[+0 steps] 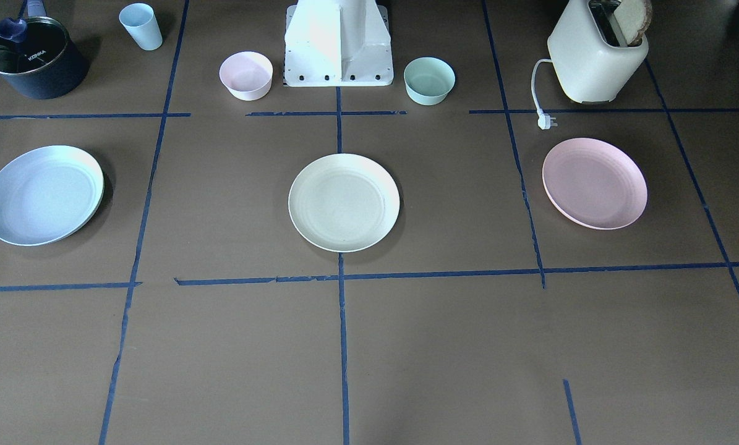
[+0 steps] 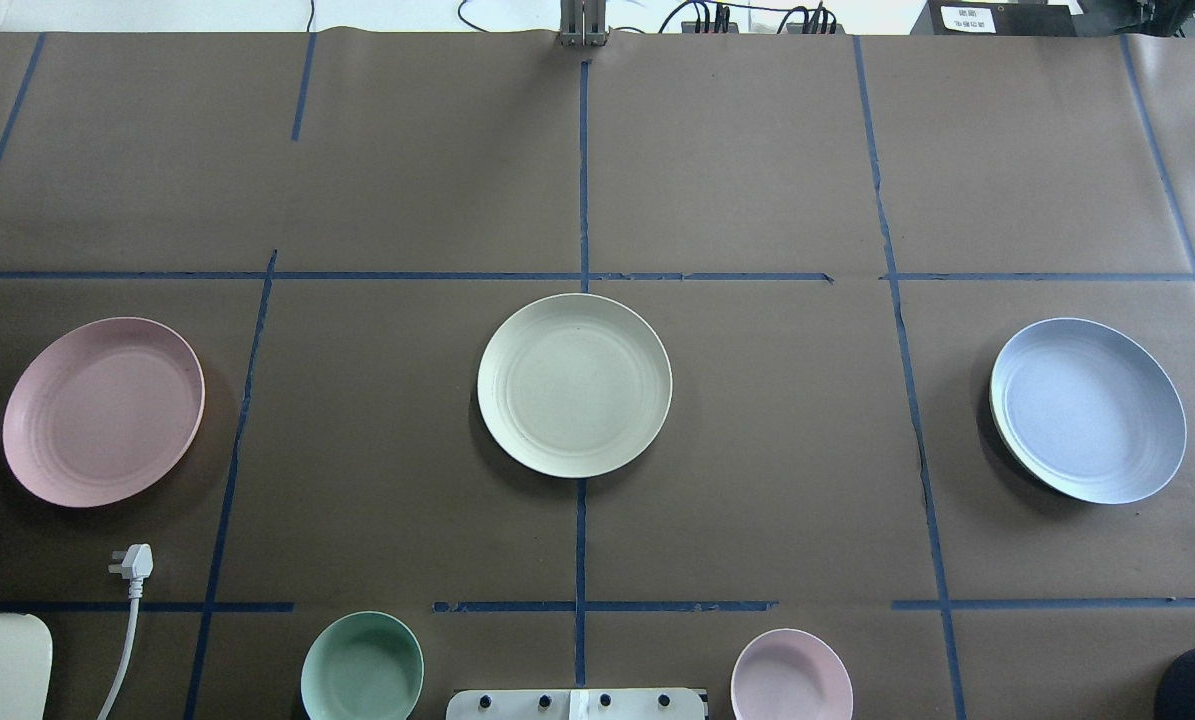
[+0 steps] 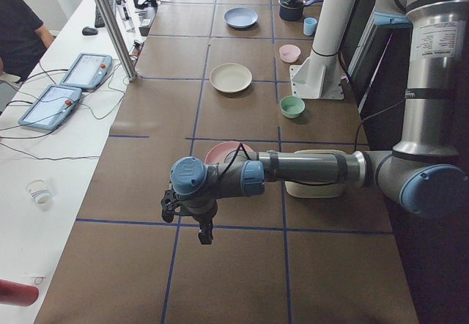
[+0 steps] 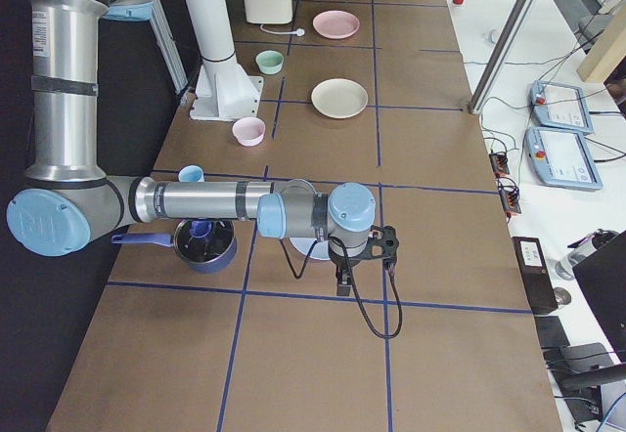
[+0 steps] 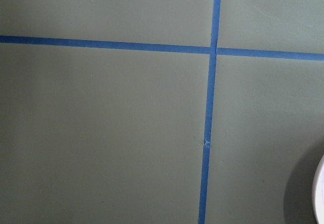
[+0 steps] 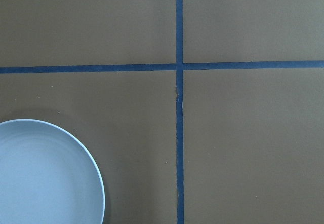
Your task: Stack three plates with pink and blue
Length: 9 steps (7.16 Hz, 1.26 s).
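Nothing's been stacked yet. On the table (image 2: 757, 450), the pink plate (image 2: 103, 411) is parked by the left edge, the cream plate (image 2: 574, 398) dead centre, the blue plate (image 2: 1088, 410) by the right edge. The left gripper (image 3: 206, 234) and right gripper (image 4: 342, 283) are both spread open. Next, a rim pinch on pink or blue is probably called for.

The brown table (image 2: 757, 150) (gridded in blue) carries pink plate (image 2: 103, 411), cream plate (image 2: 574, 398), blue plate (image 2: 1088, 410).

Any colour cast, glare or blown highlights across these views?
Left wrist view: the table renders olive-green, against brown in the right wrist view. Front-facing view: the robot base is blown out white, and the pot lid shows reflections.
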Each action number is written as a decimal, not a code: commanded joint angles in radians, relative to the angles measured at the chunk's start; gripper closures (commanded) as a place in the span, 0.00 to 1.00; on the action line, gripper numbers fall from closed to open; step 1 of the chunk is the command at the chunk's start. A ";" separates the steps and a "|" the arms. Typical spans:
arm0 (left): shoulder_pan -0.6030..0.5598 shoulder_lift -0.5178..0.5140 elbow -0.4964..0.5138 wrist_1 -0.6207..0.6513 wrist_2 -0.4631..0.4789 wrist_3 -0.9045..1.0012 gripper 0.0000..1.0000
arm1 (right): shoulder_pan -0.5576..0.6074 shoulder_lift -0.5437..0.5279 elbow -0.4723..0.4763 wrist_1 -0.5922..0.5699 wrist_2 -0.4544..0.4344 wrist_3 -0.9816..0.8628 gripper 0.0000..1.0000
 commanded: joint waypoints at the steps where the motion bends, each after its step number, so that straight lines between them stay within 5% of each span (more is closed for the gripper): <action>1: 0.000 0.001 0.000 0.000 -0.001 -0.002 0.00 | 0.000 -0.003 -0.001 0.000 0.000 -0.001 0.00; 5: 0.024 -0.005 -0.028 -0.081 -0.005 -0.069 0.00 | 0.000 0.000 0.008 -0.001 0.011 0.004 0.00; 9: 0.289 0.099 0.003 -0.651 -0.054 -0.645 0.00 | 0.000 0.005 0.010 0.005 0.012 0.004 0.00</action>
